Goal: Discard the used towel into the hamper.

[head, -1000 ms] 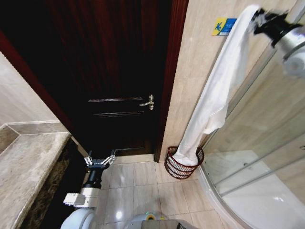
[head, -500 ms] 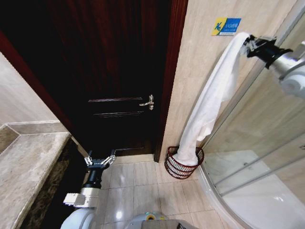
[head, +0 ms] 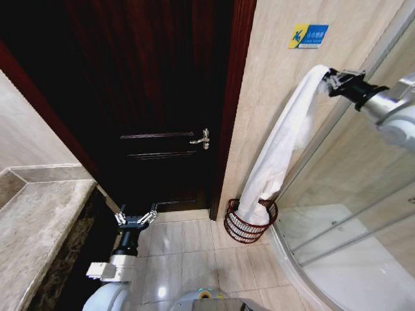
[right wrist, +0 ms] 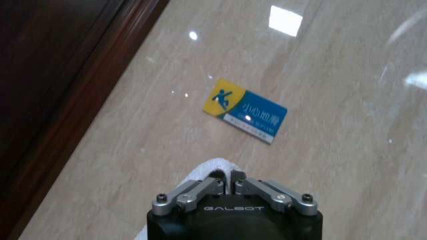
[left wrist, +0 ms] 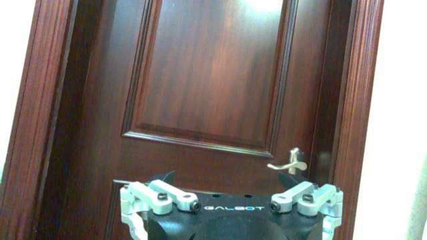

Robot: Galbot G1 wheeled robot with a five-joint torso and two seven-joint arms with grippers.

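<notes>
Right gripper has dropped lower at upper right, clenched on the towel whose tail already sits in the hamper at lower centre (left gripper idle, spread, lower left); release remains.

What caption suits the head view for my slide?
Right gripper holds white towel high, its lower end in the hamper.

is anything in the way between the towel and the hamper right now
Nothing visible. The right gripper holds the white towel by its top end, and the towel hangs straight down with its lower end already inside the hamper. The left gripper sits open, low by the door.
</notes>
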